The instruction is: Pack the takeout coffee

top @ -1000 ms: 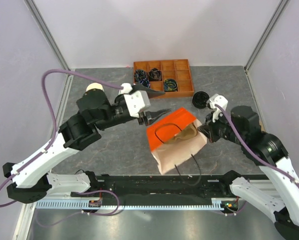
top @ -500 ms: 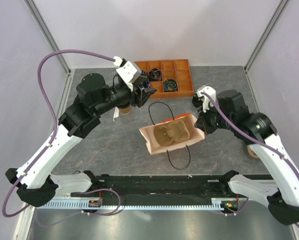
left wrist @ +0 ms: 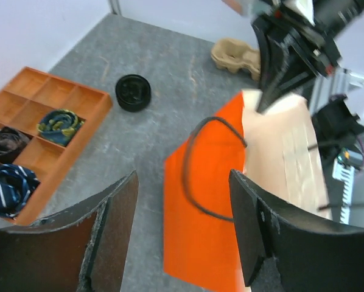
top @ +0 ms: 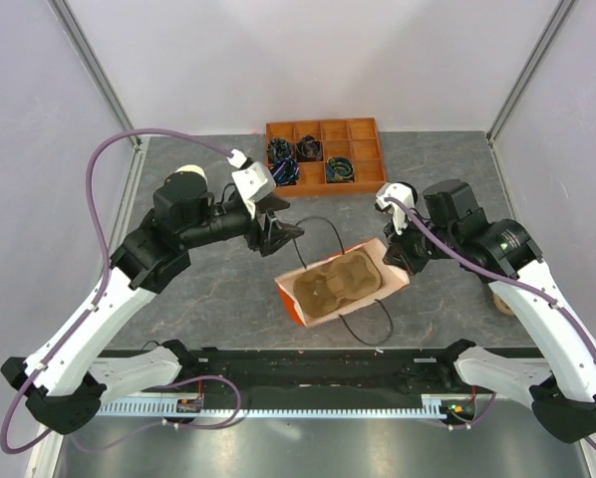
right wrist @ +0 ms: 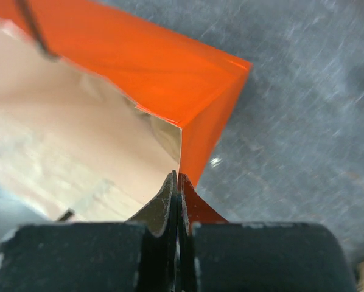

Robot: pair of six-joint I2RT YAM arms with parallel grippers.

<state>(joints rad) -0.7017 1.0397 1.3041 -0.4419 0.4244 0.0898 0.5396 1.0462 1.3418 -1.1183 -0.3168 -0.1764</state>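
Packing looks barely begun. The orange paper carrier bag with black cord handles hangs tilted in the air, and the right gripper is pinched tight on a corner of its rim. The left gripper hovers near the bag's other end, jaws spread wide with nothing between them. The small tan paper coffee cup with a round black lid appears in no view, and the bag's tan inside shows no black lid, so I judge the cup is outside the bag, perhaps hidden under an arm. Everything is left to do: reach the cup, grip it and lower it upright into the bag.
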